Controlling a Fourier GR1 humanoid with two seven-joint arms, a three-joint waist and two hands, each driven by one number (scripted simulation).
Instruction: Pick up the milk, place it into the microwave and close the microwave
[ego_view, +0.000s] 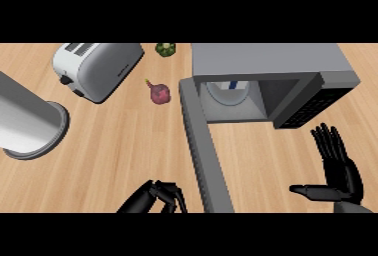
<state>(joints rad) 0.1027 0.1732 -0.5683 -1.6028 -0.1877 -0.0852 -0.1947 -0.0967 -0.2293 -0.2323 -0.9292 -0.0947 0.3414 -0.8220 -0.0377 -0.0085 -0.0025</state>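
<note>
The grey microwave (273, 65) stands at the back right with its door (203, 150) swung wide open toward me. Inside the cavity a white carton with a blue mark, the milk (230, 90), stands on the round turntable. My right hand (336, 172) shows at the lower right, open, fingers straight and pointing away, thumb out to the left; it holds nothing. My left hand (156, 197) is at the bottom edge just left of the open door, fingers curled, with nothing visible in it.
A silver toaster (96, 67) lies at the back left. A large grey cylinder (26, 122) stands at the left edge. A purple-red vegetable (159, 93) and a green one (166, 48) lie on the wooden counter (125, 145) left of the microwave.
</note>
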